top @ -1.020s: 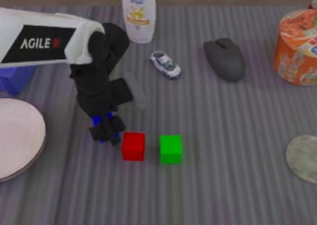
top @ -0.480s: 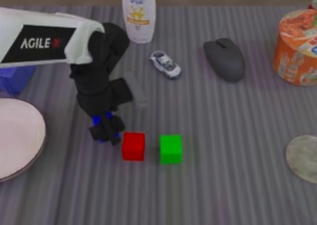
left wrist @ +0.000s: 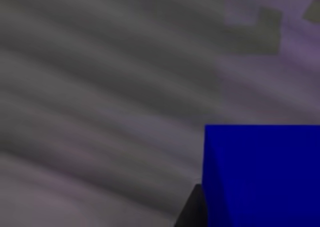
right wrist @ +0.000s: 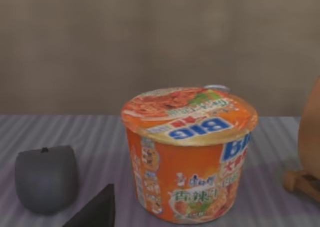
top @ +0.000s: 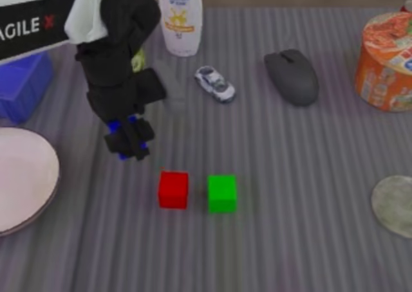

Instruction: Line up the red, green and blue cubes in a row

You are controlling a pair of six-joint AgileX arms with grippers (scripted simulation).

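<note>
The left claw [top: 129,139] hangs above the tabletop [top: 290,240], up and left of the red cube [top: 173,189], clenched on the blue cube [left wrist: 262,174]. Red cube and green cube [top: 222,193] sit side by side, a small gap between them, near the tabletop's middle. The right arm is out of the top view.

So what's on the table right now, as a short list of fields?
red cube: near the table's middle, left of its green neighbour
green cube: beside red, small gap between
blue cube: held in the left gripper, up-left of red
right arm: not in the top view
other items: bottle, toy car, mouse, noodle cup, plate
</note>
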